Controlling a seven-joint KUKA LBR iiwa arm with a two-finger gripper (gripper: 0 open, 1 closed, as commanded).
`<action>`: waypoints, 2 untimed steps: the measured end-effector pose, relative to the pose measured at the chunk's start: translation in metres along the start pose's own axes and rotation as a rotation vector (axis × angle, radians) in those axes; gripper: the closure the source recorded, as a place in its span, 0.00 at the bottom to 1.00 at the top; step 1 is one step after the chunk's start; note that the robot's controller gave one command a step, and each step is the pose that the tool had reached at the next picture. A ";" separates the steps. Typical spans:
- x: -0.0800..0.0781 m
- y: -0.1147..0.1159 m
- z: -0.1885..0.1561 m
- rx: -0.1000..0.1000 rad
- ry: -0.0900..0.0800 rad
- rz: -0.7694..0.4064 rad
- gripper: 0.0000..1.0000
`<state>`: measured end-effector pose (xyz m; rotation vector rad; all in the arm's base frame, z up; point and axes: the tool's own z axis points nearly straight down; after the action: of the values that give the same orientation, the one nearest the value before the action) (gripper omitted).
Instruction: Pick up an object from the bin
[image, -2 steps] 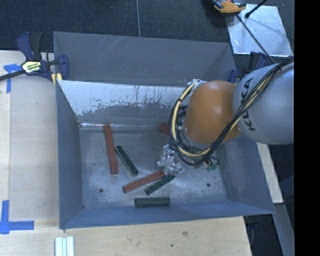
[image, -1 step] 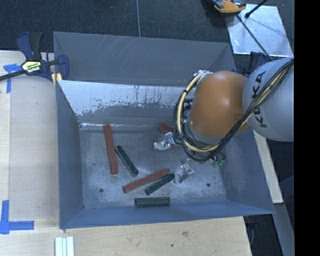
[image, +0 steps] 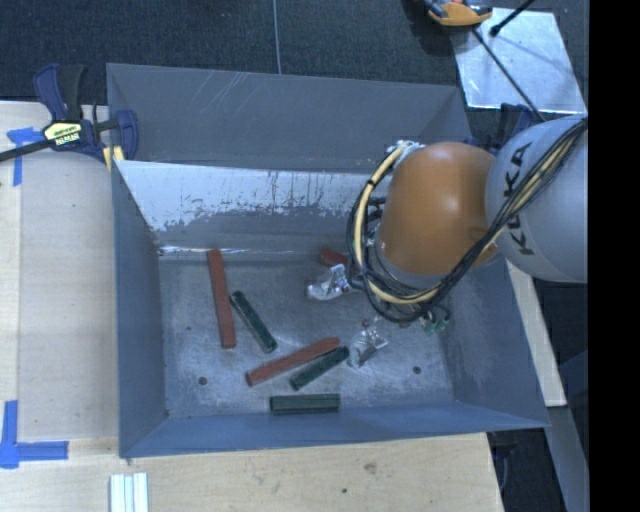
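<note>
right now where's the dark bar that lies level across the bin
Low in the camera view, the dark bar lies at the foot of the near wall, just below a red-brown bar and a slanted green bar.

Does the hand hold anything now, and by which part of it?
Nothing is held: the hand is open, its fingers empty, next to the end of a dark green stick.

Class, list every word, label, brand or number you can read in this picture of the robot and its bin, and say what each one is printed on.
"KUKA": black letters on the robot's grey arm casing, partly crossed by yellow and black cables.
No text reads on the red-brown flat sticks, the dark green flat sticks or the grey metal bin.
</note>
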<state>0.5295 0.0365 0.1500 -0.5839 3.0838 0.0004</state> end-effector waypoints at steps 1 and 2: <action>0.010 0.010 0.073 0.004 -0.021 -0.060 1.00; 0.010 0.010 0.073 0.004 -0.021 -0.060 1.00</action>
<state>0.5170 0.0423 0.0770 -0.6723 3.0443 0.0004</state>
